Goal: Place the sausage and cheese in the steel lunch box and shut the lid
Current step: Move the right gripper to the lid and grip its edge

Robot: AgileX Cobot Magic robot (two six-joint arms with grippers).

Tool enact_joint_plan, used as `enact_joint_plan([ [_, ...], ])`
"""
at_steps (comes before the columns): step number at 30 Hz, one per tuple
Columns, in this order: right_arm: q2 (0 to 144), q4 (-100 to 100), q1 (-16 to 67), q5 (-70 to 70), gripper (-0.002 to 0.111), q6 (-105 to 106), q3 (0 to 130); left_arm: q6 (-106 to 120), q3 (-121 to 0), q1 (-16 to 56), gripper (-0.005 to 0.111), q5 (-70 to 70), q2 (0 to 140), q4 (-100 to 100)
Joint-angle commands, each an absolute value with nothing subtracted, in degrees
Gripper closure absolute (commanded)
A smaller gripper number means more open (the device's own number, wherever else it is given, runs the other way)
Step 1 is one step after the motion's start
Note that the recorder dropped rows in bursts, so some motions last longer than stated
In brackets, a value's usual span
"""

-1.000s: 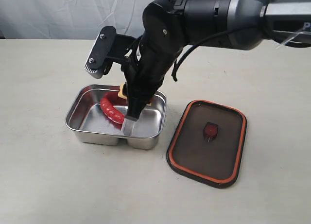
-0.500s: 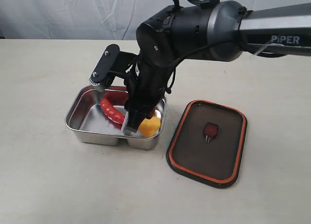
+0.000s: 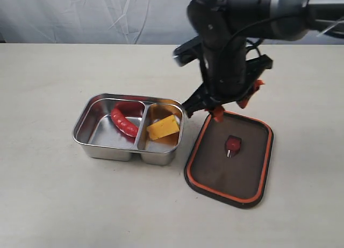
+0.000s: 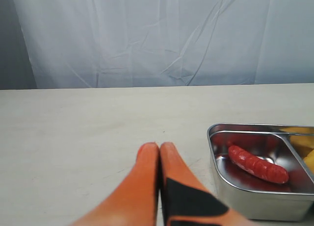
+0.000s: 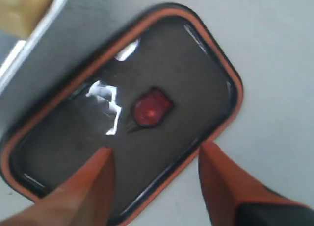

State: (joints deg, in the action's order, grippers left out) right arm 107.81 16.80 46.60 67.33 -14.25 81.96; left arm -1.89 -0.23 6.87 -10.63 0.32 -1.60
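The steel lunch box (image 3: 106,150) sits left of centre on the table. The red sausage (image 3: 123,122) lies in its left compartment and the yellow cheese (image 3: 163,127) in its right one. To the right of the box, the dark lid (image 3: 215,172) lies flat with its orange rim up and its valve (image 3: 233,144) showing. My right gripper (image 3: 235,104) hovers open above the lid's far edge, one finger over the lid (image 5: 73,123) and one beyond its rim. My left gripper (image 4: 159,147) is shut and empty, high over the table beside the box (image 4: 219,163); the sausage (image 4: 257,163) shows inside.
A beige table (image 3: 54,199) spreads all round, backed by a white curtain (image 4: 157,35). The right arm's black body (image 3: 226,38) stands above the gap between box and lid. A corner of the box (image 5: 37,27) appears in the right wrist view.
My right gripper let the cheese go into the right compartment, rose out of the box and swung right over the lid.
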Motion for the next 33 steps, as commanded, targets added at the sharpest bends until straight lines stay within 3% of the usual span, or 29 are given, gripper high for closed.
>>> enact_joint_plan([
  [1, 106.6, 8.6, 38.2, 68.9, 0.057, -17.8, 81.7, -1.9, 0.0, 7.6, 0.107, -10.3, 0.0, -2.0],
  [11, 106.6, 1.0, 29.6, 60.0, 0.057, -18.3, 71.1, -1.9, 0.0, 7.6, 0.107, -10.3, 0.0, -2.0],
  [33, 106.6, 0.8, 29.2, 46.0, 0.057, -20.5, 55.0, -1.9, 0.0, 7.6, 0.107, -10.3, 0.0, -2.0],
])
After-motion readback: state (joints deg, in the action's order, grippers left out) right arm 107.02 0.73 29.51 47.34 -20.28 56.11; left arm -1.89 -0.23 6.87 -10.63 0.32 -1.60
